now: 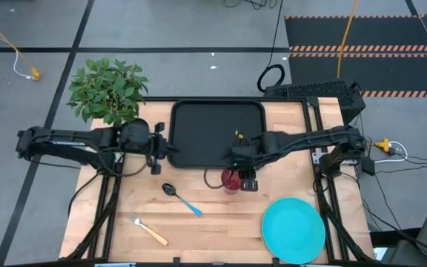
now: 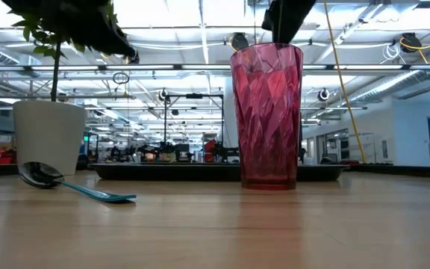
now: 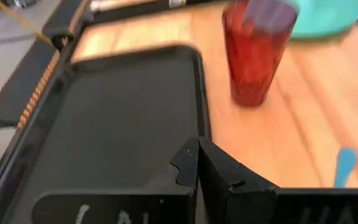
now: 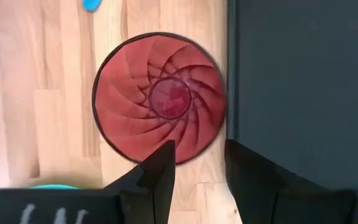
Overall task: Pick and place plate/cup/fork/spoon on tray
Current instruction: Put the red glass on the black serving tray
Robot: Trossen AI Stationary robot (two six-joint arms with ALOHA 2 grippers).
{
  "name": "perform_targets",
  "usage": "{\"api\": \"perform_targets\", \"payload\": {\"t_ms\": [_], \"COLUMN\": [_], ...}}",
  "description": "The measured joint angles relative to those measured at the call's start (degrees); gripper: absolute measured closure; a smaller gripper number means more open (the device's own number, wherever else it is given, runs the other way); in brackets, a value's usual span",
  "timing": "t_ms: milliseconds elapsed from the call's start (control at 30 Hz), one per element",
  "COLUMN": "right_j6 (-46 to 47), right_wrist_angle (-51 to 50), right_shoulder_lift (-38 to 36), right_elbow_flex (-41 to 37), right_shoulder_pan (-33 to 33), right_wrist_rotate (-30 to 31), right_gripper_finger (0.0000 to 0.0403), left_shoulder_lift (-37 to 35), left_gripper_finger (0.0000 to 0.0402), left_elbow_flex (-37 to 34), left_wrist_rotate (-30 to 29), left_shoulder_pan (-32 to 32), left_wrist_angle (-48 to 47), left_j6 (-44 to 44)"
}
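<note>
Red cup (image 4: 160,99) stands unmarked on wood beside the tray (image 4: 303,74), right claw (image 4: 201,165) parted above it.

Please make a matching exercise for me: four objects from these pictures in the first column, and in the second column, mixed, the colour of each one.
Column one:
1. the plate
2. the cup
3. the fork handle
4. the tray

Column two:
A. black
B. yellow-orange
C. turquoise
D. dark red

Right pairs: 1-C, 2-D, 3-B, 4-A.
</note>
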Motion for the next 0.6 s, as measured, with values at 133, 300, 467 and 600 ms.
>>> {"api": "perform_targets", "payload": {"t_ms": [133,300,467,600], "right_j6": [0.5,3.6,4.5,4.5], "right_wrist_angle": [-0.5,0.1,0.2,0.7], "right_shoulder_lift": [1.1,1.0,1.0,1.0], "right_elbow_flex": [-0.1,-0.1,-0.1,-0.1], "right_shoulder_pan": [-0.2,-1.2,-1.7,-1.9], "right_wrist_rotate": [0.0,0.0,0.3,2.4], "right_gripper_finger": [0.0270,0.0256,0.0239,0.0231], "left_shoulder_lift": [3.3,5.8,6.8,7.8], "left_gripper_finger": [0.0392,0.0392,0.0392,0.0392], "left_elbow_flex": [0.0,0.0,0.0,0.0], "left_wrist_rotate": [-3.5,-3.8,-5.1,-8.2], "left_shoulder_pan": [0.0,0.0,0.0,0.0], "left_wrist_angle": [-0.5,0.0,1.0,1.0], "left_j6": [1.0,1.7,2.8,3.5]}}
